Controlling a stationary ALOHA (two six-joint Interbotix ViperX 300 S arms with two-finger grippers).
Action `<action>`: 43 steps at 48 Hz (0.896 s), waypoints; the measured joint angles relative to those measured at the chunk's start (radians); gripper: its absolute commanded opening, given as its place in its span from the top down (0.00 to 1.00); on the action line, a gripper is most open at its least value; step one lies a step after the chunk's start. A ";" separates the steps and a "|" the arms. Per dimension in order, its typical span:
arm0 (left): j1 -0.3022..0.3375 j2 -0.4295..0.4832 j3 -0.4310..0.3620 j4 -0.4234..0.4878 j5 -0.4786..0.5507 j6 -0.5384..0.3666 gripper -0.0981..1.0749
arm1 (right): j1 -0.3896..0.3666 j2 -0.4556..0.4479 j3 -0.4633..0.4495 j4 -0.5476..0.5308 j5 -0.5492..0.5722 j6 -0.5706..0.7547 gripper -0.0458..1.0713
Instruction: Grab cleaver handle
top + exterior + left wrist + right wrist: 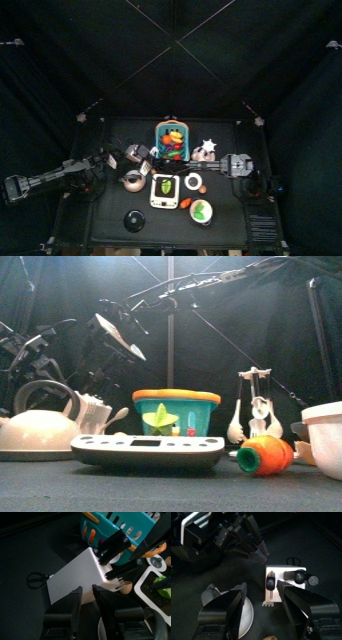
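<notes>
A white knife block (75,574) stands left of the teal basket, behind the kettle (38,428). Black handles (115,546) stick out of its top; which one is the cleaver handle I cannot tell. My left gripper (87,588) hangs just above the block (88,412), short of the handles, with its jaws a little apart and nothing between them. In the front view the left gripper (115,340) shows up high. My right gripper (262,589) is wide open and holds nothing, over a white utensil rack (290,575) on the basket's other side.
The teal basket (174,138) of toy food sits at the table's middle back. A kitchen scale (147,449), an orange toy vegetable (265,456) and a white bowl (322,439) line the front. White spoons (254,416) hang from the rack. Scissors (37,579) lie beside the block.
</notes>
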 measured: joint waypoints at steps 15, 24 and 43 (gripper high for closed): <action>0.003 0.028 0.000 0.000 -0.035 0.000 0.33 | -0.018 0.025 -0.034 0.000 0.002 0.000 0.19; 0.003 0.028 0.000 0.000 -0.035 0.000 0.33 | -0.023 0.026 -0.038 0.000 0.015 0.000 0.19; 0.003 0.029 0.000 0.000 -0.035 0.000 0.33 | -0.023 0.026 -0.038 0.000 0.049 -0.002 0.37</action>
